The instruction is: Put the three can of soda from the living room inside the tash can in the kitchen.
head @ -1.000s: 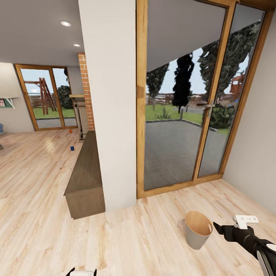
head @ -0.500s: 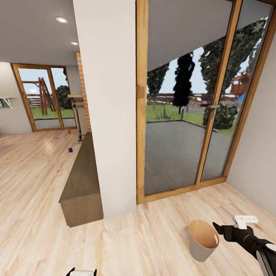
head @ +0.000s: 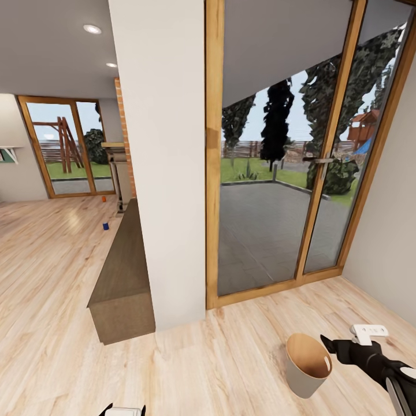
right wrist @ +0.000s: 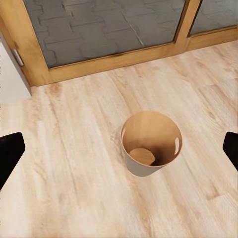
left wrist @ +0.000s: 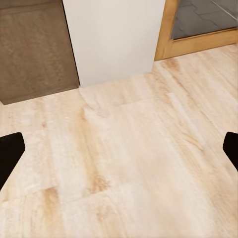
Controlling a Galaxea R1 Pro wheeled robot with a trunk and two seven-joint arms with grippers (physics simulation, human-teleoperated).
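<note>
The bin (head: 308, 365) stands on the near right floor beside the right gripper (head: 327, 344) — fingers spread, empty. Far left, a blue can (head: 106, 226) and an orange can (head: 103, 199) — the left gripper (left wrist: 119, 148) gapes too.
</note>
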